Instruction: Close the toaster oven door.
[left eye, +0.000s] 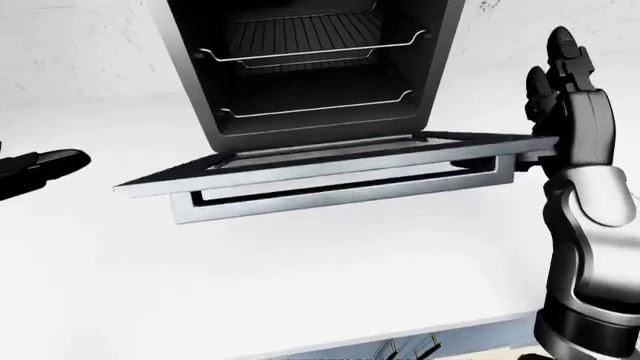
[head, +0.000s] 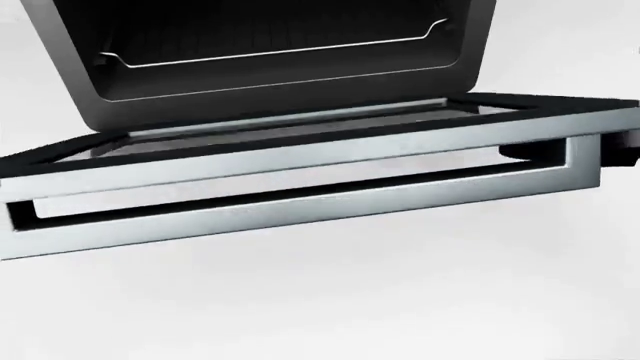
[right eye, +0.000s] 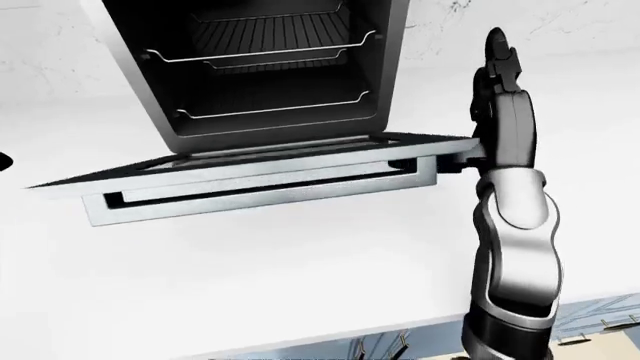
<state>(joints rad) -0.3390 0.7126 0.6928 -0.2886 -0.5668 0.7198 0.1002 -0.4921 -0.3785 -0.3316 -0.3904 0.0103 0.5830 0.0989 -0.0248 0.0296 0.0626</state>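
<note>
The black toaster oven (left eye: 310, 67) stands on a white counter with its cavity and wire racks (left eye: 310, 49) showing. Its door (left eye: 320, 161) hangs open, tilted partway up and seen edge-on, with a silver bar handle (left eye: 340, 196) along its near edge; it spans the width of the head view (head: 300, 157). My right hand (left eye: 560, 97) is upright at the door's right corner, fingers open and pointing up, touching the door's right end. My left hand (left eye: 40, 169) is at the left edge of the left-eye view, apart from the door, its fingers extended.
The white counter (left eye: 300, 285) spreads below the door, its near edge (left eye: 400, 334) running along the bottom of the eye views. A white wall (left eye: 80, 45) rises behind the oven.
</note>
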